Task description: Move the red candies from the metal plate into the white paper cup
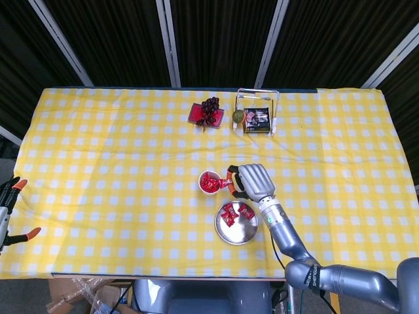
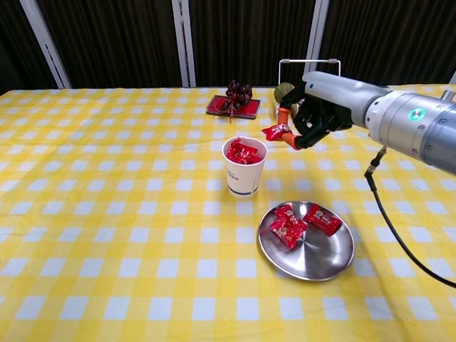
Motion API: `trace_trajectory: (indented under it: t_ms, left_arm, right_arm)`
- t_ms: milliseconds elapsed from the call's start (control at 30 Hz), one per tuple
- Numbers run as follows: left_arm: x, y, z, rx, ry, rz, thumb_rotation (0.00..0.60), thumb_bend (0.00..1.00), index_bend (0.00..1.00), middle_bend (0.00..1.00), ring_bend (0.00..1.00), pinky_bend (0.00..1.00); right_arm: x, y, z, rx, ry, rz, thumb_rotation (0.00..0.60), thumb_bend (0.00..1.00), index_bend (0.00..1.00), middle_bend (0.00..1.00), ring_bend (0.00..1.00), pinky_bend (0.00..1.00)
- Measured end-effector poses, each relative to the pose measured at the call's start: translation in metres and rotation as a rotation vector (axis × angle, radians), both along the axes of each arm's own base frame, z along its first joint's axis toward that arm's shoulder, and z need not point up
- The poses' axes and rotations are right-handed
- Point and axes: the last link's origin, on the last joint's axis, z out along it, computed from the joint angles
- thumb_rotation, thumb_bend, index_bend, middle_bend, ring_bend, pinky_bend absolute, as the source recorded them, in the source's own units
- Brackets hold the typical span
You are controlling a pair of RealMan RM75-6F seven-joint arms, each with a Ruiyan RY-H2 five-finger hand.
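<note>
While the right hand point(image 2: 313, 114) hangs at upper right of the chest view, its curled fingers pinch one crinkly red candy point(image 2: 274, 132) just beside the white paper cup point(image 2: 244, 167), which holds more. Wrapped candies point(image 2: 299, 219) lie on the round, shiny metal plate point(image 2: 306, 253) below. No print is legible.

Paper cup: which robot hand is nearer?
Right. The right robot hand holds a candy just above and beside the cup; the left hand is at the far left edge of the head view.
</note>
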Motion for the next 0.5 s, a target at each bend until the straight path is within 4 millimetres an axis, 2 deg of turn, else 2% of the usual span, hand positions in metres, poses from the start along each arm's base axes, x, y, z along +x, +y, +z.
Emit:
trace_trajectory:
  t_ms: [233, 500]
  left_arm:
    - [-0.001, 0.001, 0.001, -0.008, -0.007, 0.005, 0.600, 0.01, 0.00, 0.00, 0.00, 0.00]
    - [0.000, 0.001, 0.001, -0.012, -0.013, 0.009, 0.600, 0.01, 0.00, 0.00, 0.00, 0.00]
  right_arm:
    - [0.006, -0.003, -0.018, 0.029, 0.008, -0.002, 0.600, 0.52, 0.61, 0.83, 0.93, 0.95]
    - [0.011, -0.003, -0.028, 0.040, 0.011, 0.008, 0.600, 0.52, 0.61, 0.83, 0.93, 0.95]
